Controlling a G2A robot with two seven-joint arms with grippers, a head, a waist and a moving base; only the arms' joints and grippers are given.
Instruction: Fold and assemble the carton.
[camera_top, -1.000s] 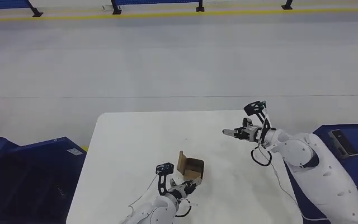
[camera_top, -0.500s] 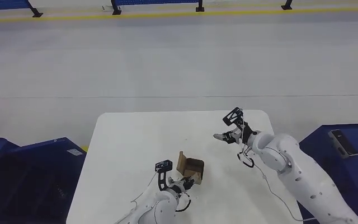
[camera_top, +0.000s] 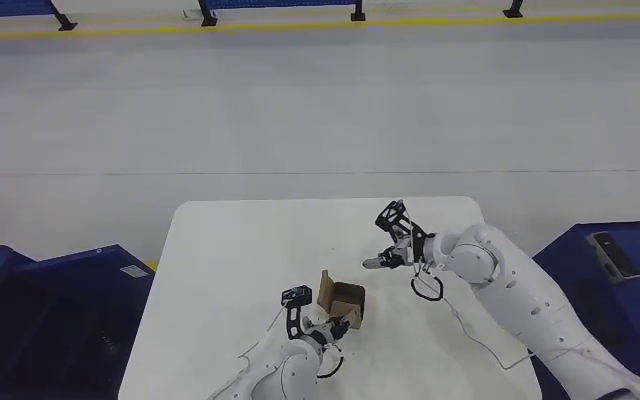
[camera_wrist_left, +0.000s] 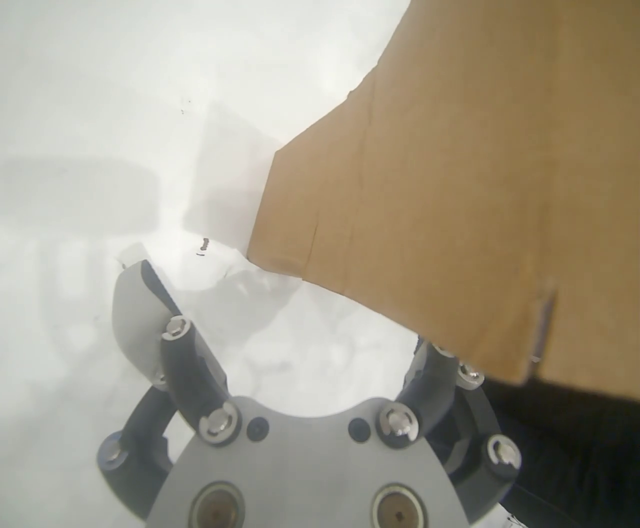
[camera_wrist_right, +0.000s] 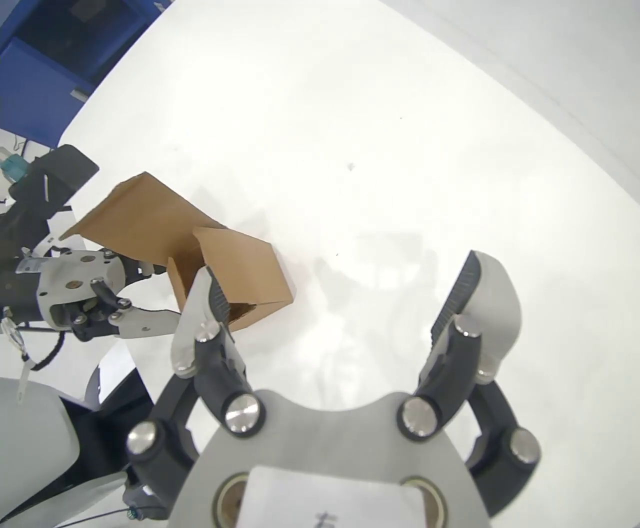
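Observation:
A small brown carton (camera_top: 345, 297) stands on the white table (camera_top: 230, 260) near its front edge, top open, with one flap raised on its left side. My left gripper (camera_top: 338, 322) sits at the carton's near side with its jaws spread. In the left wrist view one finger (camera_wrist_left: 142, 295) is bare over the table and the carton (camera_wrist_left: 450, 200) hides the tip of the other. My right gripper (camera_wrist_right: 340, 305) hangs open and empty above the table, just right of and beyond the carton (camera_wrist_right: 235, 270). It is also in the top view, right gripper (camera_top: 372, 264).
A dark blue bin (camera_top: 70, 300) stands off the table's left side and another blue unit (camera_top: 600, 250) off its right side. The left arm's wrist camera mount (camera_wrist_right: 60, 170) rises beside the carton's raised flap.
My right arm has swung in from the table's right side toward the carton and come lower. The left gripper and the carton have barely shifted.

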